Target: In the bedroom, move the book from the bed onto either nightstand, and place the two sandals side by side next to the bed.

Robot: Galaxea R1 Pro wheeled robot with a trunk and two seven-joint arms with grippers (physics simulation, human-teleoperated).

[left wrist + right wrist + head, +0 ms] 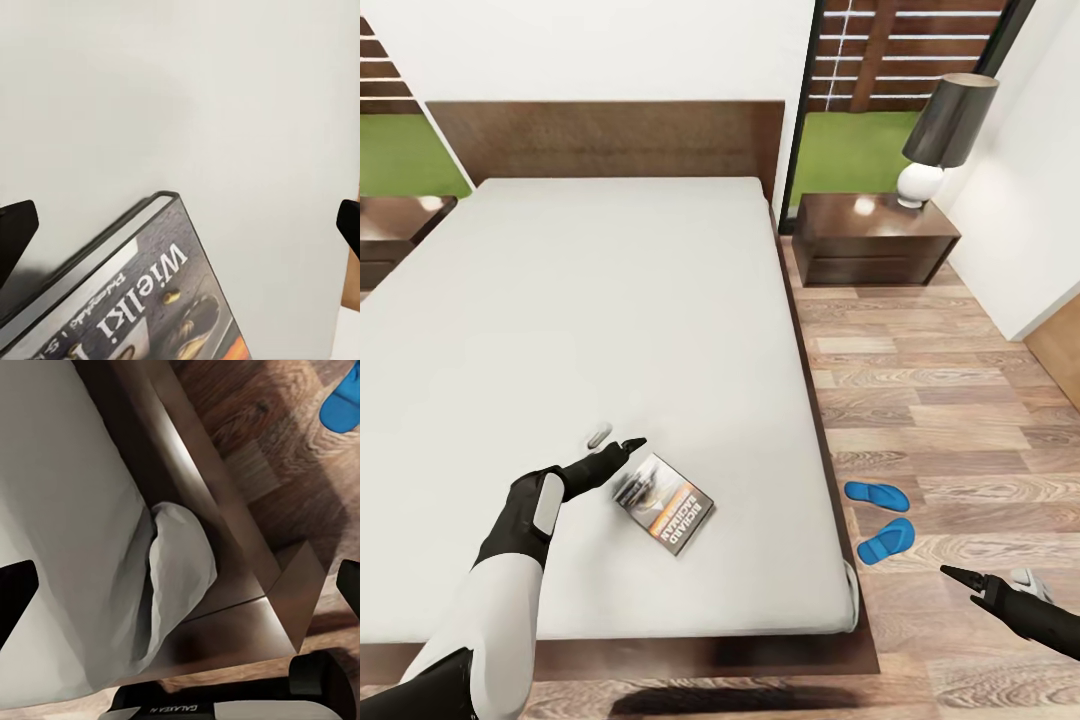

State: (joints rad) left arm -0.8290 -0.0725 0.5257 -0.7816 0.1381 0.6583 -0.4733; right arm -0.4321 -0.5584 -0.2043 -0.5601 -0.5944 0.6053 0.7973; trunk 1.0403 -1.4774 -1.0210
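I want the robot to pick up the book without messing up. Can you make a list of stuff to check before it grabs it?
1. The dark paperback book with the orange band lies flat on the white mattress of the bed: ok.
2. Left gripper is open, its dark fingertips wide apart: ok.
3. Left gripper is beside the book's corner, not yet around it: not ok.
4. The dark reddish-brown nightstand has bare top beside the white lamp with the black shade: ok.
5. The two bright blue sandals are side by side: not ok, they lie angled apart.
6. Right gripper is empty: ok.
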